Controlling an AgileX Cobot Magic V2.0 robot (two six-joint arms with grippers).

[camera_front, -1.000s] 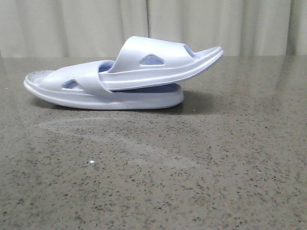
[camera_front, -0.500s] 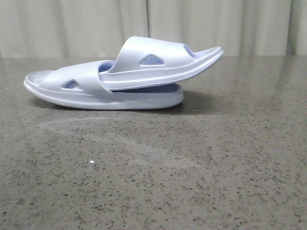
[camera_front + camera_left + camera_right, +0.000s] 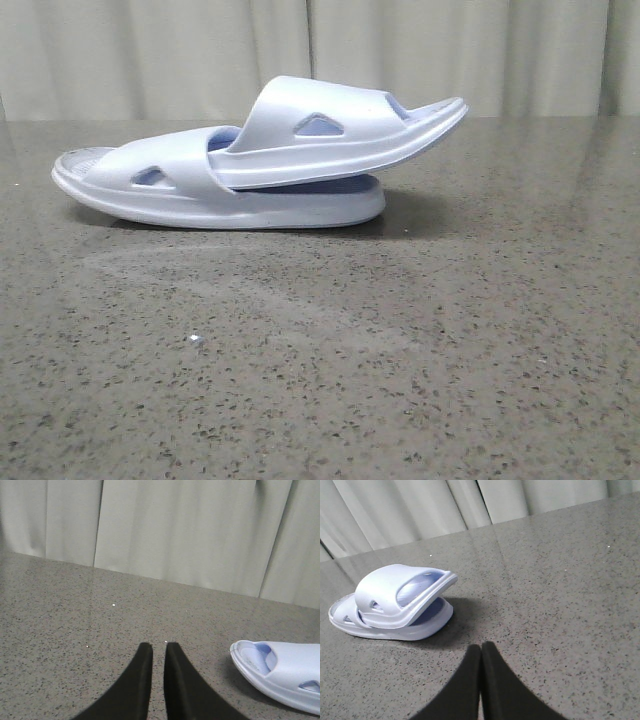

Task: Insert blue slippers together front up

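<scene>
1. A table of dark grey speckled stone, polished, fills the lower part of every view.
2. A pale smear shows on its surface near the middle of the front view.
3. A curtain, off-white with vertical folds, hangs behind the table's far edge.
</scene>
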